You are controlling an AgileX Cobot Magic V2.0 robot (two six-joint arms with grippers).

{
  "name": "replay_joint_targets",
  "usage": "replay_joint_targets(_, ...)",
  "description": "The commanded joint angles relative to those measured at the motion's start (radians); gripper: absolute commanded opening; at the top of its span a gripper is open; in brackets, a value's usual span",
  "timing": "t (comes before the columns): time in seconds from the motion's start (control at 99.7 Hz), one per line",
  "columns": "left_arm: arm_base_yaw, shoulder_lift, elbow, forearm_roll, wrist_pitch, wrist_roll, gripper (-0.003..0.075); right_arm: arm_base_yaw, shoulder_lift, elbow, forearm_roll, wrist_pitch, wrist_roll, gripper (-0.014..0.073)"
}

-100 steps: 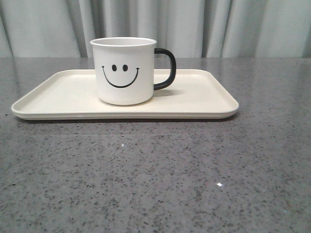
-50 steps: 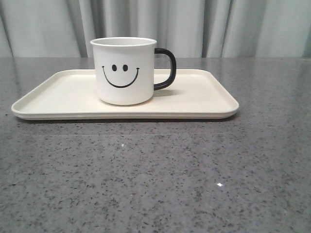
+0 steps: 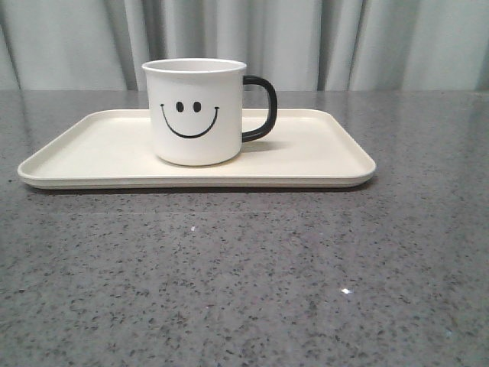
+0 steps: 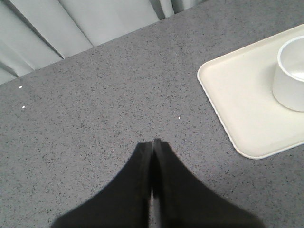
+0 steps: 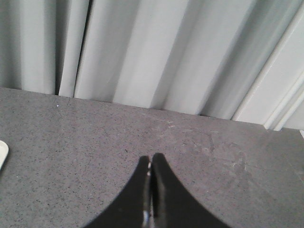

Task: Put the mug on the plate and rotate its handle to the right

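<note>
The grey speckled surface (image 3: pixel 244 275) is the biggest thing here, and it runs back to the pale curtain (image 3: pixel 306 38) along its far edge. The plate (image 3: pixel 92 153) lies flat on the surface, closer to the far edge than to the near edge, with its long sides running the same way as those edges. The mug (image 3: pixel 195 115) stands upright on the plate, a bit left of the plate's middle, with bare plate all round it and more of it on the right side. Its smiley face looks toward the near edge. The handle (image 3: pixel 263 107) sticks out to the right and hangs over bare plate. The left pincer (image 4: pixel 152 145) is clenched, its two black tips pressed together with nothing between them. It hangs over bare surface, off the left end of the plate, and the mug (image 4: pixel 290 78) sits well apart from it, past the plate's rounded corner (image 4: pixel 206 76). The right pincer (image 5: pixel 150 161) is clenched too and grasps nothing. It hangs over bare surface near the curtain (image 5: pixel 156 52), with only a small bit of the plate's rim (image 5: pixel 3 154) showing in the right wrist view. No mug shows in that view. There is wide open surface between the plate and the near edge, and more at both ends of the plate.
</note>
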Motion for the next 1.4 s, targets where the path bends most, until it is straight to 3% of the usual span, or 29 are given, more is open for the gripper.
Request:
replay_joint_targets(0.0, 0.002, -0.004, -0.022, 0.029, -0.069, -0.001, -0.002, -0.006, 0.013, -0.017, -0.025, -0.071, 0.003, -0.0111)
replay_joint_targets(0.08, 0.019, -0.016, -0.002, 0.035, -0.102, -0.007, -0.002, -0.006, 0.013, -0.017, -0.025, -0.071, 0.003, -0.0111)
replay_joint_targets(0.15, 0.057, -0.05, 0.045, -0.02, -0.233, -0.007, -0.002, -0.006, 0.013, -0.017, -0.025, -0.071, 0.003, -0.0111)
replay_joint_targets(0.301, 0.151, -0.195, 0.268, -0.121, -0.642, -0.007, -0.002, -0.006, 0.013, -0.017, -0.025, -0.071, 0.003, -0.0111)
replay_joint_targets(0.441, 0.223, -0.347, 0.582, -0.183, -1.047, -0.007, -0.002, -0.006, 0.013, -0.017, -0.025, -0.071, 0.003, -0.0111)
replay_joint_targets(0.582, 0.27, -0.487, 0.866, -0.207, -1.322, -0.007, -0.002, -0.006, 0.013, -0.017, -0.025, -0.071, 0.003, -0.0111)
replay_joint_targets(0.772, 0.324, -0.662, 1.132, -0.248, -1.429, -0.007, -0.002, -0.006, 0.013, -0.017, -0.025, -0.071, 0.003, -0.0111)
replay_joint_targets(0.903, 0.345, -0.759, 1.239, -0.258, -1.432, -0.007, -0.002, -0.006, 0.013, -0.017, -0.025, -0.071, 0.003, -0.0111)
replay_joint_targets(1.093, 0.364, -0.868, 1.319, -0.26, -1.428, -0.007, -0.002, -0.006, 0.013, -0.017, -0.025, -0.071, 0.003, -0.0111)
replay_joint_targets(1.394, 0.367, -0.866, 1.349, -0.267, -1.377, -0.007, -0.002, -0.006, 0.014, -0.017, -0.025, -0.07, 0.003, -0.0111)
